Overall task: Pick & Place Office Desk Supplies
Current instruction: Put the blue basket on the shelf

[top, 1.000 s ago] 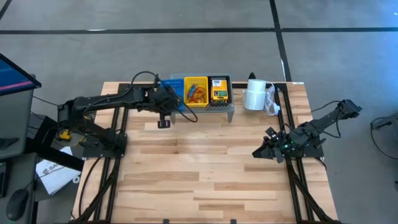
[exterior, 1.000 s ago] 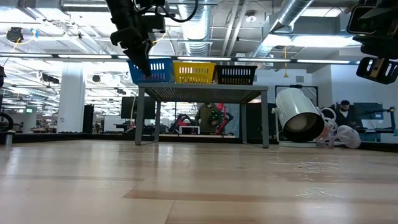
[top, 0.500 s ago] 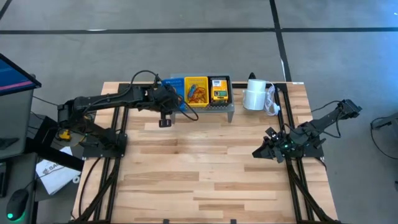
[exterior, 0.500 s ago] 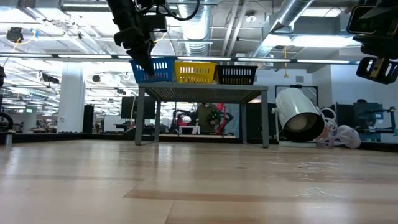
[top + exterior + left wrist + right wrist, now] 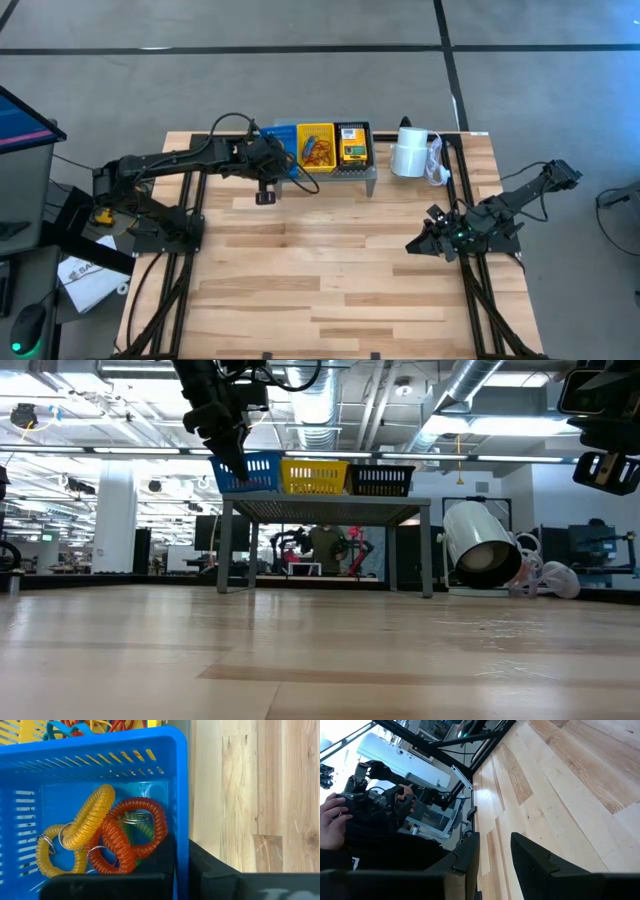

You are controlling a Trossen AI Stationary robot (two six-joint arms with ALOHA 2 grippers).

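With its fingers pinching the blue basket wall, the left tool grips it on the shelf, likely to lift; right tool released, idle.

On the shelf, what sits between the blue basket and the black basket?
The yellow basket sits between the blue basket and black basket, shown in high and low views.

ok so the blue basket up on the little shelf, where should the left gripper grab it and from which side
Probably by the top rim of the side wall facing the open table. The blue basket is open-topped with thin upright slotted walls, and the yellow basket sits against its other side. In the left wrist view the left gripper already straddles that wall, one finger inside by the coiled loops, one outside, so coming from above suits it.
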